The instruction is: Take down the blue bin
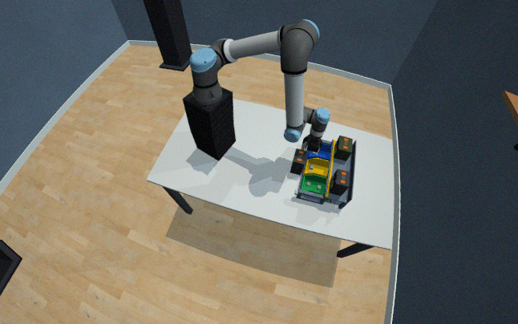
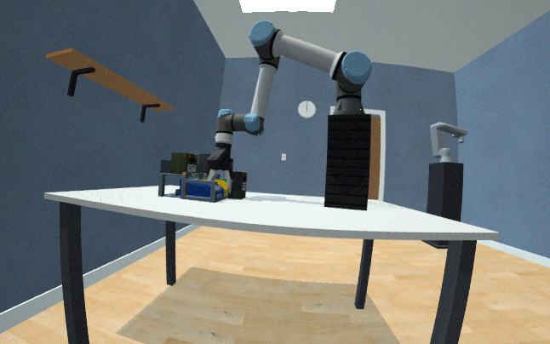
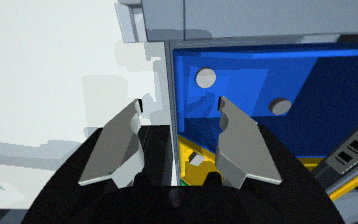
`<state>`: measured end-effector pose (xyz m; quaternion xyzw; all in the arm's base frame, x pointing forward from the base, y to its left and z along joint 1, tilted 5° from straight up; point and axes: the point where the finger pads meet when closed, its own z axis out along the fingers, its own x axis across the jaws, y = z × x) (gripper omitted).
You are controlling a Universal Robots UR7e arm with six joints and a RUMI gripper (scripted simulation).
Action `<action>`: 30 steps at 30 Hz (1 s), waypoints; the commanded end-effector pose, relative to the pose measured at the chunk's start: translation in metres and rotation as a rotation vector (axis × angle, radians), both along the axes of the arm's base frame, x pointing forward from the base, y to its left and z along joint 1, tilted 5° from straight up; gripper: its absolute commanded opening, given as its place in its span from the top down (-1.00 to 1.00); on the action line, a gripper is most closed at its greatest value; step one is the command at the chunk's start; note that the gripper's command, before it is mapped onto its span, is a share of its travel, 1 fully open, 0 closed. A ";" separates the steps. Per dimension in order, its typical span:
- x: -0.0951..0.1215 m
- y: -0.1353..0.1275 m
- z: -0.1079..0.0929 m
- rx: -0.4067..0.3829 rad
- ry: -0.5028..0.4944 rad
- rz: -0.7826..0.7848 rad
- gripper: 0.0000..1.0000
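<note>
The blue open bin (image 1: pixel 321 151) sits at the far end of a low grey shelf rack (image 1: pixel 326 172) on the white table. It also shows in the side view (image 2: pixel 197 188) and in the wrist view (image 3: pixel 265 100), where two grey round parts (image 3: pixel 206 77) lie inside it. My gripper (image 3: pixel 179 98) is open and points down over the bin's left wall, one finger outside the wall and one inside the bin. It shows just above the bin in the overhead view (image 1: pixel 313 143) and in the side view (image 2: pixel 219 174). The fingers hold nothing.
A yellow bin (image 1: pixel 317 166) and a green bin (image 1: pixel 313 184) sit in the same row of the rack. Dark boxes with orange marks stand beside the rack (image 1: pixel 298 160) and in it (image 1: pixel 344 147). The arm's black pedestal (image 1: pixel 209 122) stands at the table's far left.
</note>
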<state>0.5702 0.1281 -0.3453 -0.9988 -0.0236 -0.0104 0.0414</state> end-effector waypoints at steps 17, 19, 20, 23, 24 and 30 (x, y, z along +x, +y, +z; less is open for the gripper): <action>0.001 0.000 0.001 0.000 -0.002 0.000 1.00; 0.001 0.000 0.001 0.000 -0.002 0.000 1.00; 0.001 0.000 0.001 0.000 -0.002 0.000 1.00; 0.001 0.000 0.001 0.000 -0.002 0.000 1.00; 0.001 0.000 0.001 0.000 -0.002 0.000 1.00; 0.001 0.000 0.001 0.000 -0.002 0.000 1.00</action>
